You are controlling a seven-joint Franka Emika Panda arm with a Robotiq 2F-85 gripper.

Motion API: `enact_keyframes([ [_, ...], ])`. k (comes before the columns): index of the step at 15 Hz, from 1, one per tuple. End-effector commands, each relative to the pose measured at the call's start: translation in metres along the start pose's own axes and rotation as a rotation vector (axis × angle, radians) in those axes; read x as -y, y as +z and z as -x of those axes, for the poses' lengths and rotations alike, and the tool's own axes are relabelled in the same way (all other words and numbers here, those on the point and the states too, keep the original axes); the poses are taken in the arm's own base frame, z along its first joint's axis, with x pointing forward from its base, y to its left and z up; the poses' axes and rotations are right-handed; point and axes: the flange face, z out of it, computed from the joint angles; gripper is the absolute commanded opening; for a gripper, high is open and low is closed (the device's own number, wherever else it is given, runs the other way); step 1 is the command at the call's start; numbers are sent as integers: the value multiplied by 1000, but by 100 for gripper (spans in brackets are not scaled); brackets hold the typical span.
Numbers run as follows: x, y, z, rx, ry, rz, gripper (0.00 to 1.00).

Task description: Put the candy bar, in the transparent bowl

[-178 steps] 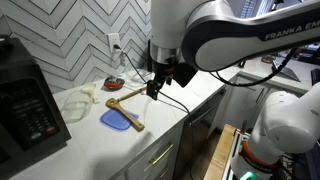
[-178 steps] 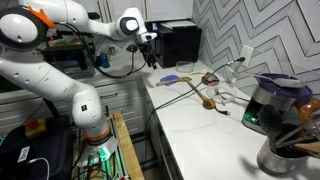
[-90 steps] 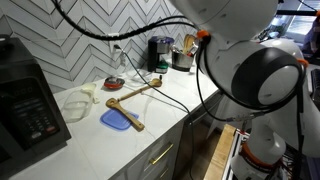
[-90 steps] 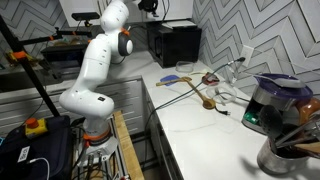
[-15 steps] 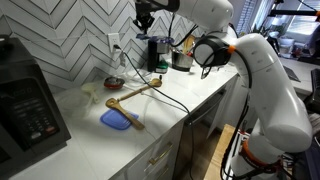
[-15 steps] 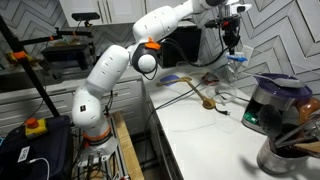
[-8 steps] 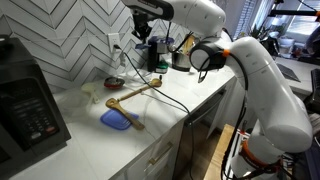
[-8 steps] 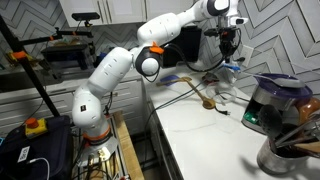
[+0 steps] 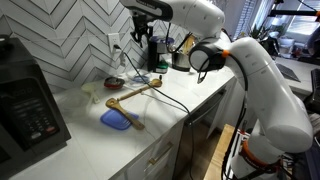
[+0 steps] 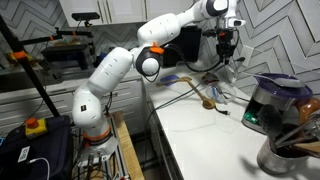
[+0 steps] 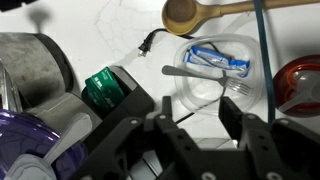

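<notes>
The transparent bowl lies on the white counter, with the candy bar, blue and white, lying inside it next to a metal fork. In an exterior view the bowl shows as a pale round shape at the back of the counter. My gripper is open and empty, hanging high above the bowl's near edge. It shows in both exterior views, well above the counter near the wall.
A small dark-red dish sits beside the bowl. A wooden spoon and a blue flat piece lie nearby. A black cable crosses the counter. A purple-lidded blender stands close. A black appliance stands at one end.
My gripper has come up beside the wall. The blue candy bar seen under it a second ago now lies in the bowl.
</notes>
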Motion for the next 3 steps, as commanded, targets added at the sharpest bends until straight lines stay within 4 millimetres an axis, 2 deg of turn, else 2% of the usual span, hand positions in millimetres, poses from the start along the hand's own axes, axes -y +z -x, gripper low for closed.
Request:
enact_keyframes([
  [1, 1, -32, 11, -50, 9, 32, 87],
  [2, -1, -12, 3, -22, 3, 8, 68],
  [3, 0, -20, 6, -35, 2, 12, 75],
])
